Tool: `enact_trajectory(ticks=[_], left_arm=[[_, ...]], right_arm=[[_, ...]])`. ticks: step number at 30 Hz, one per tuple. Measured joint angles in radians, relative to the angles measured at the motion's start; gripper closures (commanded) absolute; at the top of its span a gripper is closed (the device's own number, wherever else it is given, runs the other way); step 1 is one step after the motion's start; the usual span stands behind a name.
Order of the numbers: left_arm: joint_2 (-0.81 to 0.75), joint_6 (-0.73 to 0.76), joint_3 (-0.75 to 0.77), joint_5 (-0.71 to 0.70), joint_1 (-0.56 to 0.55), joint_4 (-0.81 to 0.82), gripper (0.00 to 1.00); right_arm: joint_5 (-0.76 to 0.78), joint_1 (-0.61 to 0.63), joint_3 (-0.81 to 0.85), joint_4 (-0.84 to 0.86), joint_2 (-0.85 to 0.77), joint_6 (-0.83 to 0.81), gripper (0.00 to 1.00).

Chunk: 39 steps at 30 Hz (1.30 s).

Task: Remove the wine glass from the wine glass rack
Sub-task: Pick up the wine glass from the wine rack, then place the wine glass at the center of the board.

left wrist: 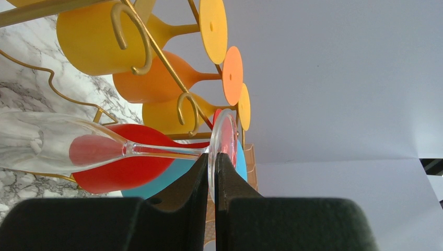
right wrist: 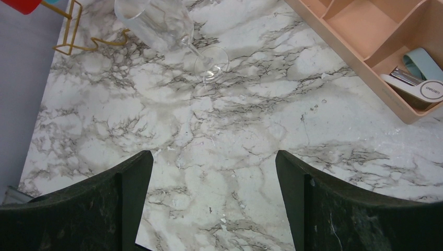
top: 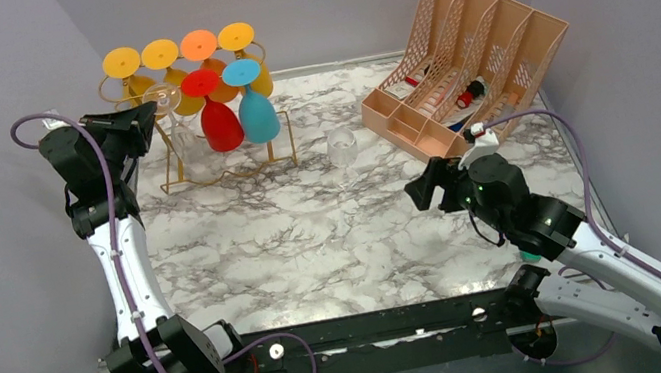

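Note:
A clear wine glass (top: 163,99) hangs upside down at the front left end of the gold wire wine glass rack (top: 283,140). My left gripper (top: 150,113) is shut on the rim of its round foot. In the left wrist view the two black fingers (left wrist: 197,175) pinch the clear foot (left wrist: 223,137), and the stem and bowl (left wrist: 47,144) run off to the left beside the rack's scroll hooks (left wrist: 130,32). My right gripper (top: 422,187) hovers open over bare marble (right wrist: 214,157), holding nothing.
Yellow, orange, red (top: 219,122) and blue (top: 256,113) glasses hang on the rack. A second clear glass (top: 341,147) stands on the table, in the right wrist view too (right wrist: 156,21). A peach lattice file organizer (top: 461,53) sits at the back right. Grey walls enclose the table.

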Motion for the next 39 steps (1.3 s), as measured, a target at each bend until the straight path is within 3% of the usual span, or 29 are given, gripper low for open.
enact_trajectory(ticks=[9,17,29,33,39], left_arm=[[-0.062,0.014,-0.009,-0.006,0.003,-0.035,1.00],[-0.209,0.138,-0.015,-0.115,-0.023,-0.209,1.00],[-0.449,0.389,-0.225,-0.286,-0.242,-0.471,1.00],[-0.521,0.475,-0.327,-0.244,-0.309,-0.497,1.00],[-0.508,0.606,-0.401,-0.010,-0.371,-0.449,1.00]], right_arm=[[-0.001,0.000,0.000,0.000,0.007,-0.003,0.10],[-0.018,0.000,0.056,0.005,0.046,-0.047,0.10],[-0.105,0.000,0.058,0.091,0.045,-0.144,0.10],[-0.126,0.000,0.058,0.116,0.041,-0.166,0.10],[-0.152,0.000,0.058,0.132,0.040,-0.171,0.10]])
